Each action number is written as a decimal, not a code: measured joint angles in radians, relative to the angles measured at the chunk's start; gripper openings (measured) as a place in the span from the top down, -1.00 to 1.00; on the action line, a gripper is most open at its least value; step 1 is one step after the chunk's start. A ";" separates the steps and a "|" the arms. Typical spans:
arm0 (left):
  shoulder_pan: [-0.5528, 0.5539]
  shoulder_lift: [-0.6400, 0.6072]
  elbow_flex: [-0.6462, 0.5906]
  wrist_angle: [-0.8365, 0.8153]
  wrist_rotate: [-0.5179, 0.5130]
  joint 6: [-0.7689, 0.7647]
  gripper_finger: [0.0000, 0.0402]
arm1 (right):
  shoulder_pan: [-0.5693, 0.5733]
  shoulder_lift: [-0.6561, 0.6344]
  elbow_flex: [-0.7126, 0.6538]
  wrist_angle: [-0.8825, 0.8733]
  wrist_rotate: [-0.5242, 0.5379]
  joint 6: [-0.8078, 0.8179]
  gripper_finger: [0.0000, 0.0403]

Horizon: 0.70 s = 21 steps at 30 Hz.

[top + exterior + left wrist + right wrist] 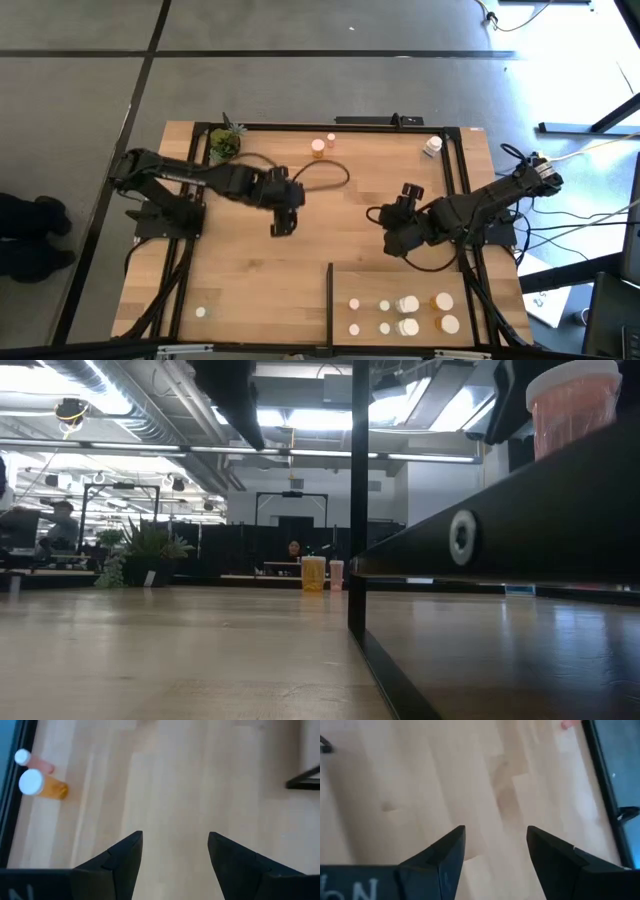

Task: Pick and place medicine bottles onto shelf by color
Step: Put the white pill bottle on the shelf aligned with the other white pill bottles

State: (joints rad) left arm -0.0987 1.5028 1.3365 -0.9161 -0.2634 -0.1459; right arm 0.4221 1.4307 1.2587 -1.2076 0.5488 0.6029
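The table (260,270) is light wood with a black frame. The shelf (420,285) at lower right has a black strip. Its bottles (407,304) have white caps, two (442,300) with orange bodies. The plant (225,142) at upper left is green. Both arms are dark.

In the low view we see much of a pink-bodied bottle (573,400), hidden below by the shelf (520,520) rim. In the right wrist view a pinkish shape (568,724) is clipped at the edge; we cannot tell what it is. Labels on the shelved bottles (407,314) are too small to read from above.
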 joint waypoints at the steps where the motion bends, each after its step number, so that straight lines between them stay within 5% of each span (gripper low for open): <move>1: 0.029 0.000 0.000 0.000 0.019 0.019 -0.09 | -0.016 0.000 0.000 0.000 0.000 -0.021 -0.06; 11: 0.377 0.000 0.000 0.068 0.347 0.321 -0.09 | -0.235 0.000 0.000 0.002 -0.069 -0.249 -0.06; 21: 0.599 0.000 0.000 0.112 0.542 0.542 -0.09 | -0.395 0.000 -0.003 0.040 -0.117 -0.374 -0.06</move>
State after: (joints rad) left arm 0.5002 1.5028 1.3369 -0.8043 0.2783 0.3962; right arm 0.0268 1.4307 1.2561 -1.1673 0.4318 0.2284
